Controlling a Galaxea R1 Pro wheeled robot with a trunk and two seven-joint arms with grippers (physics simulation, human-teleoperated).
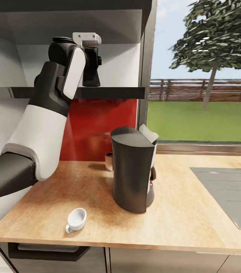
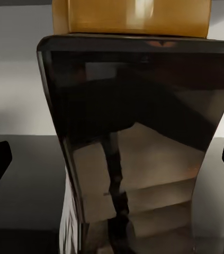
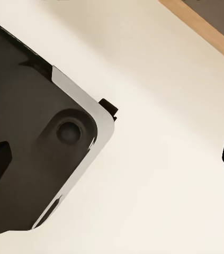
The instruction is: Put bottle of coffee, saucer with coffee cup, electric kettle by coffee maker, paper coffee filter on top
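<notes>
In the left wrist view the bottle of coffee (image 2: 138, 132), dark glossy glass with a gold cap, stands upright on the dark kitchen shelf (image 1: 116, 92). My left gripper (image 2: 112, 161) is open, one fingertip on either side of the bottle and apart from it. In the head view my left gripper (image 1: 92, 70) is raised to the shelf and covers the bottle. The dark coffee maker (image 1: 131, 170) stands mid-counter with a white paper filter (image 1: 149, 133) sticking out of its top. A white coffee cup (image 1: 76, 220) lies tilted near the counter's front edge. My right gripper (image 3: 112, 161) hangs open over pale floor.
The wooden countertop (image 1: 188, 212) runs right to a grey sink (image 1: 230, 193) under the window. A small object (image 1: 108, 160) sits half hidden behind the coffee maker, against the red backsplash (image 1: 97, 125). My dark base (image 3: 32, 137) shows in the right wrist view.
</notes>
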